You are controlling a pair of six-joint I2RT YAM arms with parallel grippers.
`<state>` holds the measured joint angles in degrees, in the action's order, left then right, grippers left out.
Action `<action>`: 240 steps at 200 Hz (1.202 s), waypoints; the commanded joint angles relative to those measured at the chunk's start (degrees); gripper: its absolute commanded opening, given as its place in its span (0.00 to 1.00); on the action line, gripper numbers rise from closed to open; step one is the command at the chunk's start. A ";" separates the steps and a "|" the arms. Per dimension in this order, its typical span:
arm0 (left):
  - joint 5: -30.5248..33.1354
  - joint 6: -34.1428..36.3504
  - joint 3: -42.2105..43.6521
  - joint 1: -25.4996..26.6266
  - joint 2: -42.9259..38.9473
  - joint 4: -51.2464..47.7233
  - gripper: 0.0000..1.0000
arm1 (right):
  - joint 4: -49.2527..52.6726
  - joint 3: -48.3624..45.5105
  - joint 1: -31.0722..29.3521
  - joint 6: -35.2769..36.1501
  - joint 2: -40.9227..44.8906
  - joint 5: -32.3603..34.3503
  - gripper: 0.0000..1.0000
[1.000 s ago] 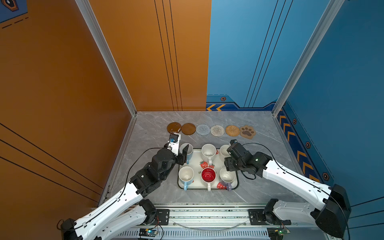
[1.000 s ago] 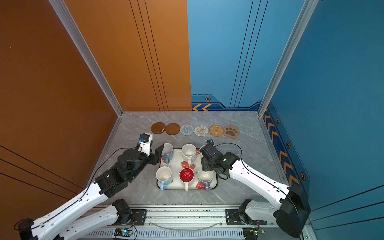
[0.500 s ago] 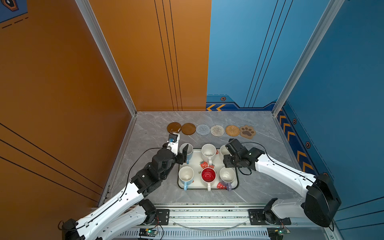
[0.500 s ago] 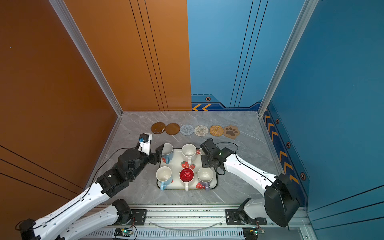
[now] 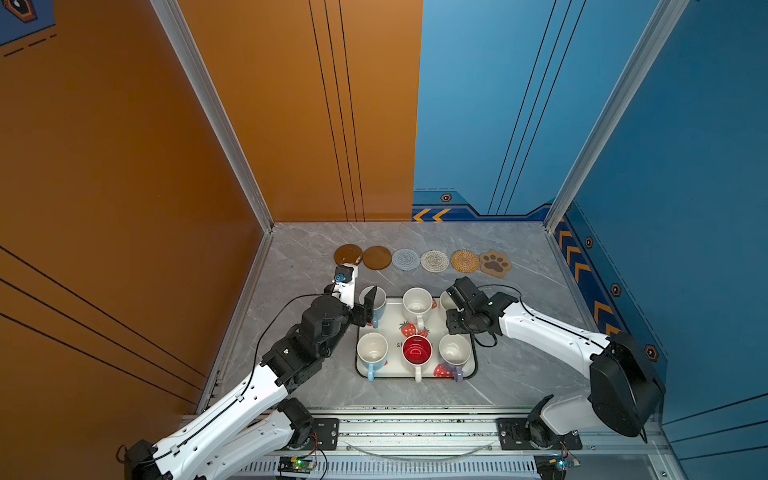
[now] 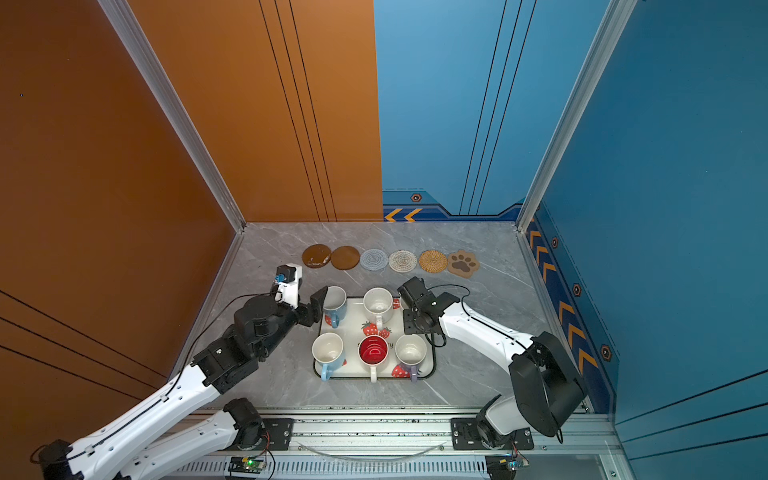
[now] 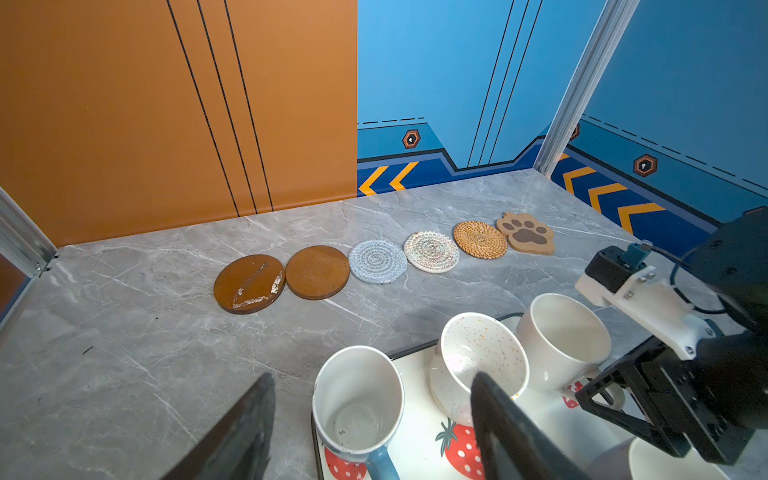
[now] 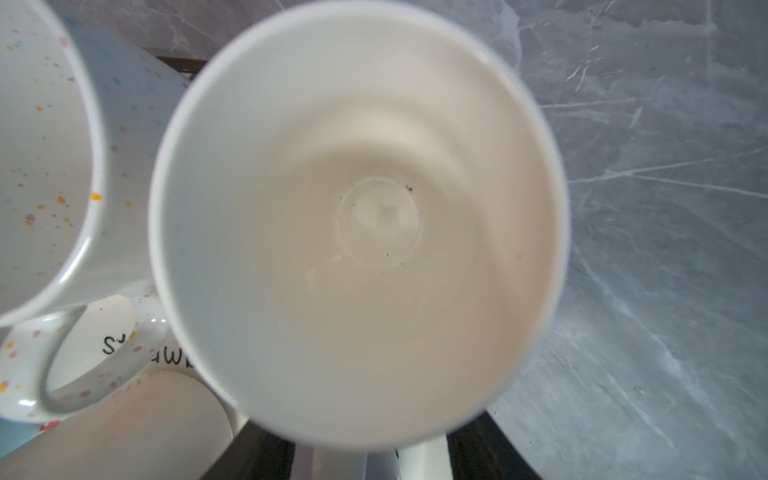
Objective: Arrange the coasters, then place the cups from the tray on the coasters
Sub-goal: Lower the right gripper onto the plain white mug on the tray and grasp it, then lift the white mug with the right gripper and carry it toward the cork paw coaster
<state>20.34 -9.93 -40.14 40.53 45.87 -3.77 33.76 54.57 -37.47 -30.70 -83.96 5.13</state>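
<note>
Six coasters are lying flat in a close row toward the back of the grey marble-patterned counter (image 5: 299, 266). From the left in both top views they are a scuffed dark brown disc (image 5: 348, 254), a plain brown disc (image 5: 377, 257), a grey woven round (image 5: 406, 259), a cream woven round (image 5: 434, 261), a tan rattan round (image 5: 465, 261) and a brown paw-print mat (image 5: 495, 263). Nearer the robot, the white rounded-rectangle tray with a dark rim and red strawberry pictures (image 5: 395, 377) is sitting on the counter and holding all six cups upright in two rows of three. In the back row a light blue mug (image 7: 357, 399), a white speckled mug (image 5: 417, 300) and a plain white mug (image 8: 361, 224) are standing. In the front row a second light blue mug (image 5: 372, 348), a white mug with a red interior (image 5: 417, 349) and a lavender mug (image 5: 454, 349) are standing with handles pointing toward the robot. The left end effector (image 7: 372, 380) is held well above the back light blue mug with its jaws spread wide, so it is gripping nothing. The right end effector (image 5: 453, 322) is hanging over the plain white mug at its handle side, its wrist camera looking straight down into the mug; whether its jaws are pressing on the handle I cannot tell
</note>
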 commanded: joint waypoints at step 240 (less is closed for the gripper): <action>-2.51 -1.07 1.03 -1.78 0.62 1.72 0.74 | 0.38 4.77 -0.32 3.70 -0.91 4.01 0.00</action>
<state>18.94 -10.52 -40.14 39.62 46.26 -3.16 33.47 57.01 -37.47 -28.29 -87.55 6.26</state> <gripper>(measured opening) 0.744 0.124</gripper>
